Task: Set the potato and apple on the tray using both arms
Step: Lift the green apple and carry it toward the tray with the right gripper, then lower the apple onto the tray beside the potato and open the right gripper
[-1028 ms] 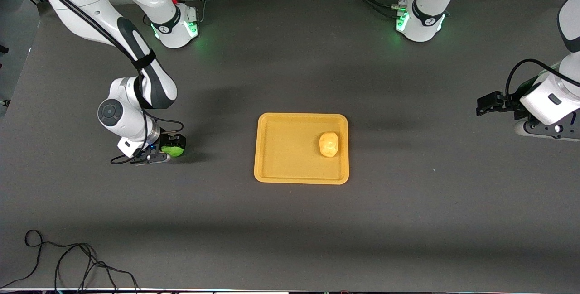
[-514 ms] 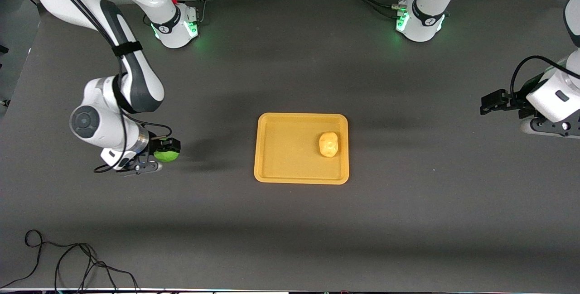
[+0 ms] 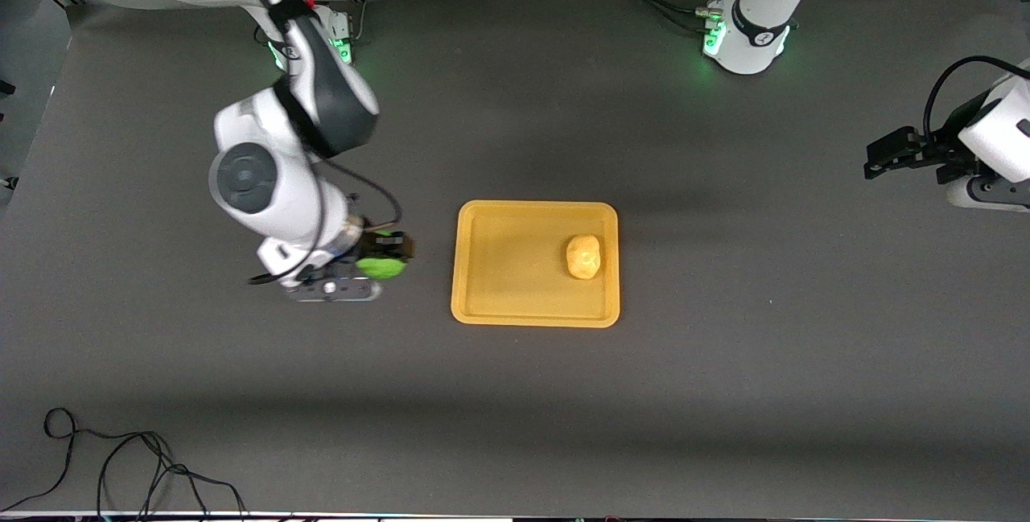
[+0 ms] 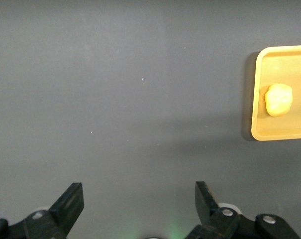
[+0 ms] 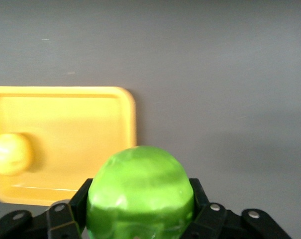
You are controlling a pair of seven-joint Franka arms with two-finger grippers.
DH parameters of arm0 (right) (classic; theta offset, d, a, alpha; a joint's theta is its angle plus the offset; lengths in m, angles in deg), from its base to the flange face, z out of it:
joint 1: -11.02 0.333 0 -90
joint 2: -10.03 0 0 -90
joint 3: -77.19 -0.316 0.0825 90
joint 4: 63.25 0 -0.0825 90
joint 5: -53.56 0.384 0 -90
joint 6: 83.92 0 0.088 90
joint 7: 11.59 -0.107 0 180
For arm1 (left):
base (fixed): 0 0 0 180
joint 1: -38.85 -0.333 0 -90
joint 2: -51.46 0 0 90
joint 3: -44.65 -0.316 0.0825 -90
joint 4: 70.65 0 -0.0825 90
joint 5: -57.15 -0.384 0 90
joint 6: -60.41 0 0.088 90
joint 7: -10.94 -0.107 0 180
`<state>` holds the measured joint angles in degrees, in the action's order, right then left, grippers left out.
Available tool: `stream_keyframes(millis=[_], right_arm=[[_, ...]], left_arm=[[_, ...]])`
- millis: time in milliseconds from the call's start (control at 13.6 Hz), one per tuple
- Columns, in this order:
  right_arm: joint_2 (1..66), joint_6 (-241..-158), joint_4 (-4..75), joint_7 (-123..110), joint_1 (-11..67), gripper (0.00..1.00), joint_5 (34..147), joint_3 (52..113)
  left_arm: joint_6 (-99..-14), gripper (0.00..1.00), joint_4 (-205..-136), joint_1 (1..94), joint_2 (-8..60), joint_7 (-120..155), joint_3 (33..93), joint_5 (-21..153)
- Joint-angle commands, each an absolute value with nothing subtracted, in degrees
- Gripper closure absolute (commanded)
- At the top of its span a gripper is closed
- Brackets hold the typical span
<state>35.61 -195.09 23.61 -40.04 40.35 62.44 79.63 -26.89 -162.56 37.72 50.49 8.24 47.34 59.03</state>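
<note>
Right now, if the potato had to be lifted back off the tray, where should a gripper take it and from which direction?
Judging by its pose, from straight above. The potato lies flat on the tray near the rim at the left arm's end, its long axis running toward the front camera. Closing the fingers across its narrower middle should work best; the low rim blocks side approaches.

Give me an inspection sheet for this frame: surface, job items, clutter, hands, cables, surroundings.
Surface: dark grey table, matte.
Tray: mid-table, flat.
Potato: on the tray, toward the left arm's end.
Apple: held by the right hand, not yet on the tray.
Clutter: nothing seen.
Right hand: shut on the apple, over the table beside the tray's edge at the right arm's end.
Left hand: open, holds nothing, over the table at the left arm's end; this arm waits.
Cables: loose black cable on the table's near corner; leads at both bases.
Surroundings: green lights on both bases.
</note>
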Motion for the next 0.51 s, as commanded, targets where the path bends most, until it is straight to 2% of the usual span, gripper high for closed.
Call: stream_keyframes(millis=[0,220,441], right_arm=[[45.5,-193.7,13.2,-50.9,45.9,0.44,65.2,80.3],[54.6,-195.2,6.3,-61.1,50.5,0.40,65.1,80.3],[59.9,-201.5,6.7,-62.6,52.6,0.34,64.7,80.3]], left_arm=[[-23.8,0.00,-161.4,39.8,50.7,9.4,46.3,58.7],[-24.3,0.00,-161.4,42.5,50.5,9.4,43.5,58.7],[-24.7,0.00,-161.4,42.0,50.4,9.2,43.6,58.7]])
